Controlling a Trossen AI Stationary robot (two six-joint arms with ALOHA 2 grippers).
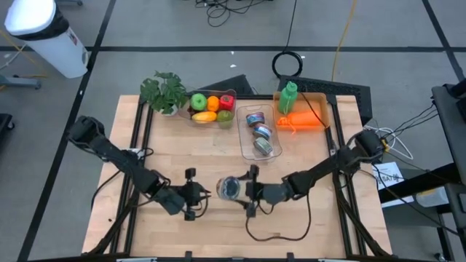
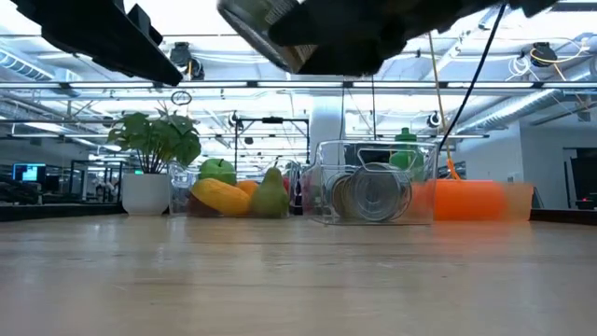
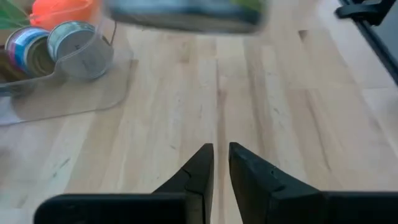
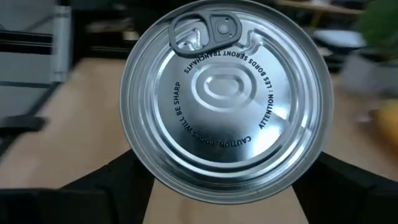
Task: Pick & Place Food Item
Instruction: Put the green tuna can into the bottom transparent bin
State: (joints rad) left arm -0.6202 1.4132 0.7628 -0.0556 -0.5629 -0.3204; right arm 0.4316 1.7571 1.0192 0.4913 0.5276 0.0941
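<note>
Right end effector: pinching a tin can across its round wall, lid facing the wrist camera.
Tin can: held lifted clear of the table, over its near-middle part, as the low view shows it hanging above the wood; pull-tab lid intact.
Left end effector: fingers pressed nearly together, nothing between them, waiting just beside the can toward the table's left edge.
Clear tray: toward the far edge, holding more cans.
Fruit: in a tray at the far edge, beside a potted plant.
Handling: judged rigid and moderately heavy, with a smooth metal wall that could slip or twist.
Grip point: mid-height on the side wall, fingers squarely opposite; avoid the rim and tab.
</note>
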